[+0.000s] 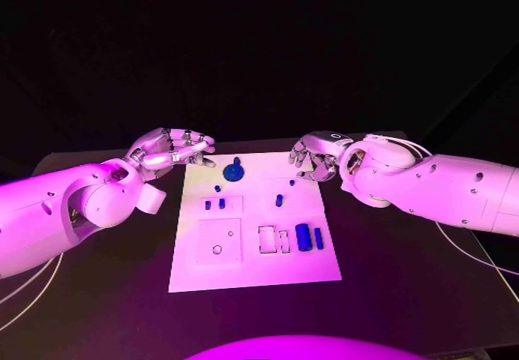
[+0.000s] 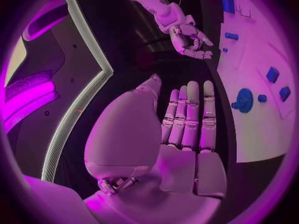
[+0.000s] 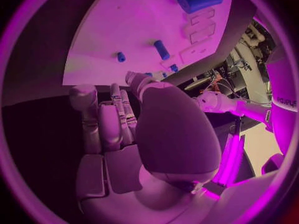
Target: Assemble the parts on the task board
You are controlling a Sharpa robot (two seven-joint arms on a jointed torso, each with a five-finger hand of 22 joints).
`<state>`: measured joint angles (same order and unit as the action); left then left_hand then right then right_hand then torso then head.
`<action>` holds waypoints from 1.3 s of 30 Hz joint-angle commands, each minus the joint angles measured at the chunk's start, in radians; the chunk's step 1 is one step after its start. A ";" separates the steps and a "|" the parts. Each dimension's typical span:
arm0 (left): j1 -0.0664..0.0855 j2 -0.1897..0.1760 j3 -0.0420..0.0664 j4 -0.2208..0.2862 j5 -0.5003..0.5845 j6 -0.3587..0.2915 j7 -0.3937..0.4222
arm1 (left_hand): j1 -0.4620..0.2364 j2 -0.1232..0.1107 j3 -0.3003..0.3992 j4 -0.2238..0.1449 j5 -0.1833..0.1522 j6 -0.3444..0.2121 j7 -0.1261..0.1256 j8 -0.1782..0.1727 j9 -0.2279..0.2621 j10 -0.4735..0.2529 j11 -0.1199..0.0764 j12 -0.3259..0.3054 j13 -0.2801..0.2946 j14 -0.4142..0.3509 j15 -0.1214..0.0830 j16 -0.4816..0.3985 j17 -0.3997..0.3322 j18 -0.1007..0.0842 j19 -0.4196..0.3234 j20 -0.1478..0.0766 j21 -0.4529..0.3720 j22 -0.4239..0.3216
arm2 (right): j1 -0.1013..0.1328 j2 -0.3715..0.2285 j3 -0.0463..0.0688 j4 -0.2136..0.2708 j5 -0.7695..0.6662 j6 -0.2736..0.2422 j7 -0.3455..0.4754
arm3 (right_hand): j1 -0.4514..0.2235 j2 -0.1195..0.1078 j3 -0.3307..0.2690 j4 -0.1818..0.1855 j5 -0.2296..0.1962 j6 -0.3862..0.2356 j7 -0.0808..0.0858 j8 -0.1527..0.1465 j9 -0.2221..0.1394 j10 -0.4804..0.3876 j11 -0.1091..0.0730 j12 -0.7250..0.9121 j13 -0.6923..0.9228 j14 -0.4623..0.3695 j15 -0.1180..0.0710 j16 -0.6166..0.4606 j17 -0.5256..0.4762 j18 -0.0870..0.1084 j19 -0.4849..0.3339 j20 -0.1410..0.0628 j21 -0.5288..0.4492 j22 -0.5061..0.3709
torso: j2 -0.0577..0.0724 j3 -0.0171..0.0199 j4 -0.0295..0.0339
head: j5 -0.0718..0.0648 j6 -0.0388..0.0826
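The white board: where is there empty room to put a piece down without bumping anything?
The task board is bare along its near edge, below the square outline and the blue cylinder. The far end is crowded: the round blue part sits there between the left hand and the right hand.

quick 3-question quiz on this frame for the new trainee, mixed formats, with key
1. True or false: the left hand is holding a blue part.
2. Multiple choice: where does the round blue part lie on the task board? A) at the far end, between the two hands B) at the near edge by the robot C) off the board, on the black table.
3. Fill in: the right hand hovers at the board's far ____ corner.

Key: 1 false, it holds nothing. 2 A. 3 right.
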<state>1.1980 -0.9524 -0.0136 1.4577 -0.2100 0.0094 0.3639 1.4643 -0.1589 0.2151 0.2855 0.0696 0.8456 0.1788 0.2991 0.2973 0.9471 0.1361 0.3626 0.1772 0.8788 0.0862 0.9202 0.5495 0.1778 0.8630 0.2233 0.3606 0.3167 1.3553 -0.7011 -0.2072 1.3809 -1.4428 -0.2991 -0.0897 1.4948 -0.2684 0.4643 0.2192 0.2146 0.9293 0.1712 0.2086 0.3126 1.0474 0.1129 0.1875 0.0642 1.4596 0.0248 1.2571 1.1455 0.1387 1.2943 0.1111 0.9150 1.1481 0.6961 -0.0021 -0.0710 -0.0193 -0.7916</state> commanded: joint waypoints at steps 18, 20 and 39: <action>-0.001 -0.001 0.001 0.033 0.066 -0.095 0.061 | 0.023 0.008 -0.037 0.001 0.001 -0.022 0.039 -0.023 -0.009 -0.016 0.025 -0.019 -0.009 -0.035 0.024 -0.024 -0.023 0.004 0.026 0.012 -0.051 -0.036 | -0.032 0.052 -0.005 -0.047 -0.106 0.089 -0.044 | -0.042 -0.013 0.000 -0.004 0.000 0.009 -0.004 -0.002 0.001 0.003 -0.007 -0.013 0.000 0.027 -0.001 0.008 0.001 -0.009 -0.002 0.000 0.000 0.003 | 0.002 0.0019 -0.0050 | 0.016 -0.010; -0.001 -0.001 0.001 0.033 0.067 -0.096 0.061 | 0.023 0.008 -0.037 0.001 0.001 -0.022 0.039 -0.023 -0.009 -0.016 0.025 -0.019 -0.009 -0.035 0.024 -0.024 -0.023 0.004 0.026 0.012 -0.051 -0.036 | -0.034 0.055 -0.005 -0.049 -0.107 0.090 -0.044 | -0.042 -0.013 0.000 -0.004 0.000 0.009 -0.004 -0.002 0.001 0.003 -0.007 -0.013 0.000 0.027 -0.001 0.008 0.001 -0.009 -0.002 0.000 0.000 0.003 | 0.002 0.0023 -0.0048 | 0.017 -0.010; -0.001 -0.001 0.001 0.025 0.064 -0.095 0.048 | 0.050 0.025 -0.029 -0.005 0.002 -0.023 0.041 -0.023 -0.009 -0.019 0.027 -0.016 -0.009 -0.042 0.025 -0.029 -0.033 0.005 0.035 0.013 -0.065 -0.045 | -0.052 0.091 -0.005 -0.093 -0.056 0.062 -0.029 | -0.054 0.037 0.090 -0.044 -0.021 0.055 -0.015 0.019 0.016 0.055 -0.015 -0.010 0.001 0.030 -0.008 0.021 0.006 -0.012 0.007 -0.007 0.019 0.026 | 0.006 0.0020 0.0028 | 0.025 -0.016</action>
<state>1.1971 -0.9540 -0.0134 1.4819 -0.1522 -0.0847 0.4055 1.5065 -0.1325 0.1824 0.2853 0.0696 0.8258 0.2054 0.2800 0.2896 0.9274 0.1557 0.3483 0.1698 0.8449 0.1129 0.8942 0.5177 0.1777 0.8901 0.2358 0.3010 0.2722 1.3057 -0.6124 -0.2121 1.2908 -1.5072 -0.2478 -0.1241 1.4407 -0.2378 0.5502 0.1751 0.1933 0.9800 0.1561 0.2243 0.3281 1.0990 0.0966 0.1793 0.0645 1.4631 0.0211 1.2745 1.1506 0.1389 1.2983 0.1073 0.9313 1.1738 0.7008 -0.0003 -0.0695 0.0046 -0.8055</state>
